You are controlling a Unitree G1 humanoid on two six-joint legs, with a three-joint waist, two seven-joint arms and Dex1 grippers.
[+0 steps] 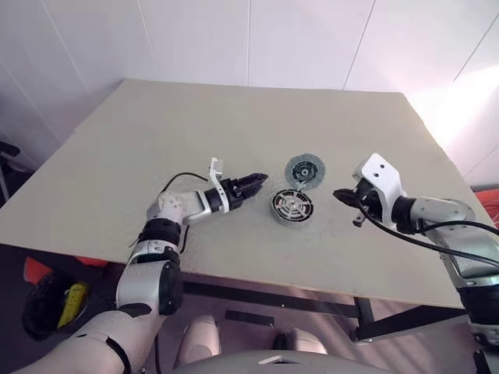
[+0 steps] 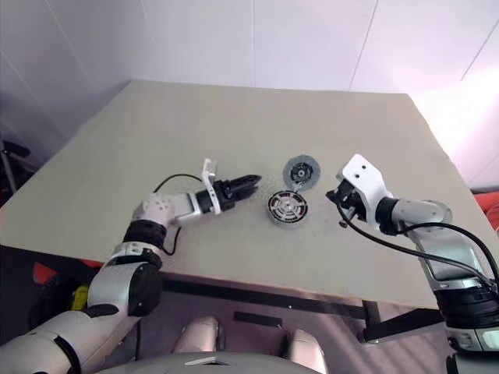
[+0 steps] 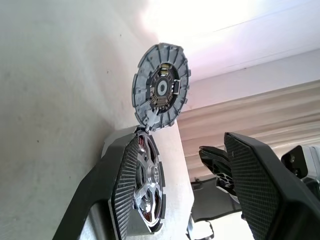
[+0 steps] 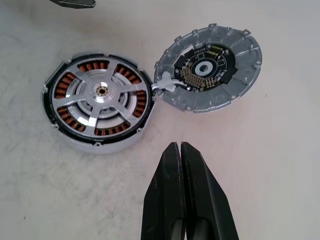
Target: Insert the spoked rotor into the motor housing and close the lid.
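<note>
Rotor already seated in motor housing, centre of the head views on the beige tabletop; lid lying flat, hinged open at the housing's upper right. Next, probably: swing lid over, press evenly, keep off the rim tab. Left end effector released, just left of the housing. Right end effector clenched empty, to its right. Silvery spokes, copper windings, ribbed grey disc, dark hub.

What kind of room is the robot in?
Probably a plain test room or lab, not a home: one big bare table against white panelled walls, with only a small motor housing and its open lid laid out on it.
</note>
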